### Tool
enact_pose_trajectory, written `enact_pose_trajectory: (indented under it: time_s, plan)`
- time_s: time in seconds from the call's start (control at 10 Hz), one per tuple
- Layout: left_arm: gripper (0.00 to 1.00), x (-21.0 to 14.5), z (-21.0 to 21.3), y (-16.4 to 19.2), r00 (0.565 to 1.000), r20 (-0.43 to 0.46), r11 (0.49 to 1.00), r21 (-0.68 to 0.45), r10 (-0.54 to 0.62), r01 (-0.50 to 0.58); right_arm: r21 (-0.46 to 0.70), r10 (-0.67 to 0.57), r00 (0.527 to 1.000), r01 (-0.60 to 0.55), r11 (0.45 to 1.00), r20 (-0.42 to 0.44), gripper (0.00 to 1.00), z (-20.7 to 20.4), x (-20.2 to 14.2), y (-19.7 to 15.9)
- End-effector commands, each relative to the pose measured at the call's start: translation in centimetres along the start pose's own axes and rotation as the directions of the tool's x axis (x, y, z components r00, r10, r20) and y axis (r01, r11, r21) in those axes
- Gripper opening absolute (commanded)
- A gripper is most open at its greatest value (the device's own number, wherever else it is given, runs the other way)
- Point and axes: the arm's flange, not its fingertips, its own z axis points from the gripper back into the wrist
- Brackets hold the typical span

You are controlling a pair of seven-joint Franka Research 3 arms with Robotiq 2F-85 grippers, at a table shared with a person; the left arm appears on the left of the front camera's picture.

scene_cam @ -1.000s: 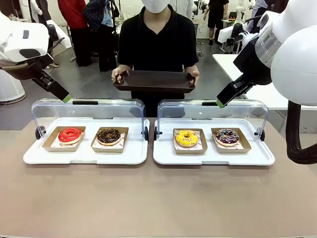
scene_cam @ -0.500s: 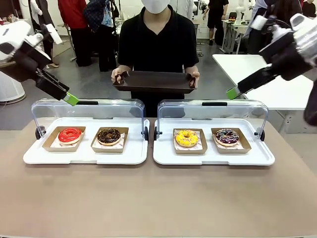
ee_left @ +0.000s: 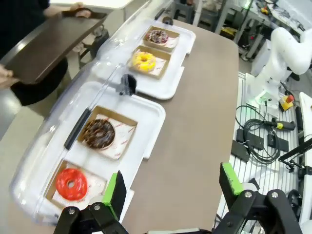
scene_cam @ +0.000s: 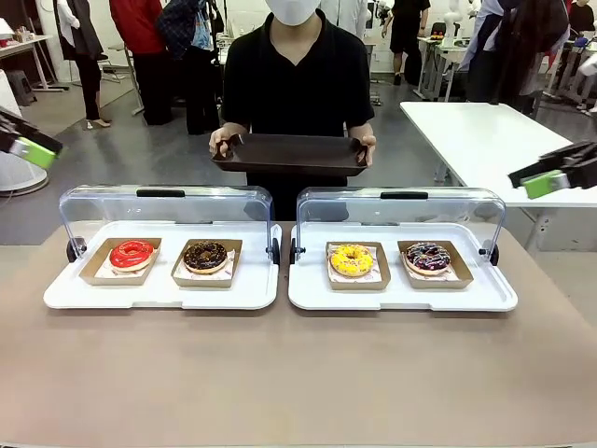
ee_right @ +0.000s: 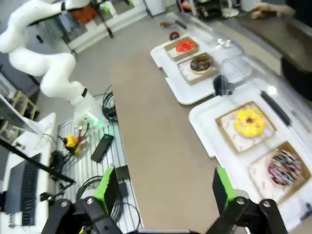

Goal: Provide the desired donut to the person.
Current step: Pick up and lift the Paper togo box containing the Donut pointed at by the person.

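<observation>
Several donuts lie in cardboard trays on the table: a red one (scene_cam: pixel 131 253) (ee_left: pixel 71 184), a chocolate one (scene_cam: pixel 205 255) (ee_left: pixel 98 133), a yellow one (scene_cam: pixel 352 259) (ee_right: pixel 249 122) and a dark sprinkled one (scene_cam: pixel 427 257) (ee_right: pixel 282 167). Nothing marks any of them as the desired donut. The person (scene_cam: pixel 298 75) stands at the far side, both hands holding a dark serving tray (scene_cam: pixel 291 152). My left gripper (scene_cam: pixel 33 149) (ee_left: pixel 173 187) hangs open, high at the far left. Over at the far right my right gripper (scene_cam: pixel 541 183) (ee_right: pixel 164 187) is open too. Both are empty and well away from the donuts.
Two white trays (scene_cam: pixel 160 294) (scene_cam: pixel 401 296) hold the donuts, their clear lids (scene_cam: pixel 163 210) (scene_cam: pixel 401 210) tipped up at the back. Bare brown tabletop (scene_cam: pixel 298 373) spreads in front. A white table (scene_cam: pixel 485 140) stands at the back right, with bystanders farther off.
Both arms have pulled back outward, from above the lids to the picture's left and right edges. The person and the donuts have not moved.
</observation>
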Motion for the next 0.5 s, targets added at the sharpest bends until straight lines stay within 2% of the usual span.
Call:
enact_pose_trajectory:
  time_s: [0.0,0.4]
  plan:
    - [1.00,-1.5,2.7,0.3,0.999,0.038,1.000,0.030,0.007,-0.008,-0.044,-0.012,0.998,0.015,0.999,0.063,1.00,2.3,-1.8,0.0]
    - [1.00,-5.7,7.1,-0.1,0.995,0.087,0.994,0.090,0.054,-0.062,-0.115,-0.017,0.995,0.028,0.993,0.095,1.00,7.0,-4.2,2.8]
